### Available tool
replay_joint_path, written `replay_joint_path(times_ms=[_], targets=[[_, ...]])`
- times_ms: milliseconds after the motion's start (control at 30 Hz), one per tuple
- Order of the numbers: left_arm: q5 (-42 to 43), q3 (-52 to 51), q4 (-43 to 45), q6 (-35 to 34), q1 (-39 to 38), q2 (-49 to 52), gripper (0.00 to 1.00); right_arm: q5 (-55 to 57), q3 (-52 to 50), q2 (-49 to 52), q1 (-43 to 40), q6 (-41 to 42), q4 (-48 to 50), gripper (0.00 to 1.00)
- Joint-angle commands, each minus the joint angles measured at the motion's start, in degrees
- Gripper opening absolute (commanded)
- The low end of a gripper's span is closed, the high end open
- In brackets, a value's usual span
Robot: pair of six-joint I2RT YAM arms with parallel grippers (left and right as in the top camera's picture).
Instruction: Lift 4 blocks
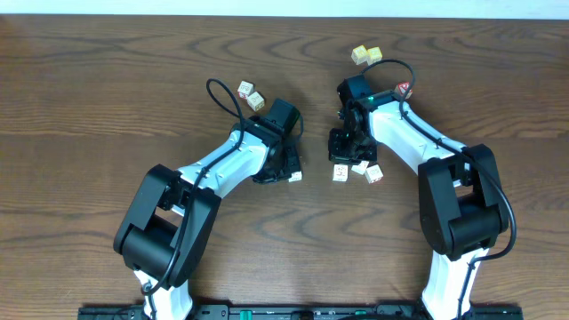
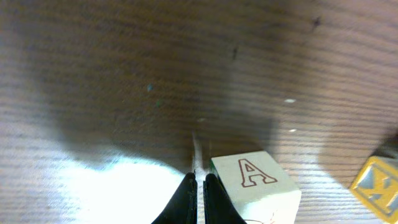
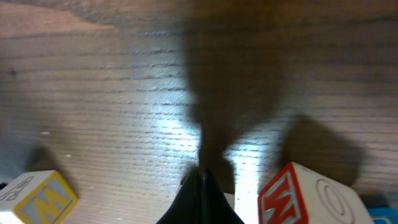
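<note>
Two cropped at the bottom edge, cream wooden "A" cube [image 2: 255, 186] just right of closed, empty left gripper [image 2: 198, 186], red-faced wooden "W" cube [image 3: 305, 196] right of closed, empty right gripper [image 3: 202, 186].

Overhead: fixed high, facing straight down, wide over the table [image 1: 89, 71]. Left wrist, right wrist: very close to the wood, facing down past own fingertips [image 2: 186, 202]. Shared throughout: tabletop.

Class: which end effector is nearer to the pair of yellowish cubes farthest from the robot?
Right. The right end effector lies a little nearer the robot than the yellowish cubes; the left end effector is farther away, off to their left.
</note>
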Motion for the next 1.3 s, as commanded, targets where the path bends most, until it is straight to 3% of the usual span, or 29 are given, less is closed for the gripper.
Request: replay_joint_path(times_ms=[0, 400, 633, 733, 867, 1267], targets=[[0.11, -0.5, 0.94, 2.95, -0.13, 0.83, 0.07, -3.28, 0.33, -0.37, 0.24, 0.57, -0.09, 0.01], [5.68, -0.5, 1.27, 7.32, -0.5, 0.83, 0.07, -2.21, 1.77, -2.95, 0.0, -0.9, -1.73, 0.01], [3.8, -0.5, -1.81, 7.28, 0.46, 0.42, 0.07, 8.46, 8.35, -9.03, -5.05, -2.45, -14.05, 0.02], [1.77, -0.5, -2.6, 7.3, 0.57, 0.44, 0.07, 8.11, 8.02, -9.27, -9.31, -8.79, -16.74, 0.01], [1.77, -0.5, -1.03, 7.26, 0.57, 0.44, 0.07, 0.33, 5.2, -8.83, -11.41, -11.69, -12.02, 0.01], [1.79, -0.5, -1.88, 7.04, 0.5, 0.44, 0.07, 4.94, -9.09, -8.83, -6.86, -2.75, 7.98, 0.01]])
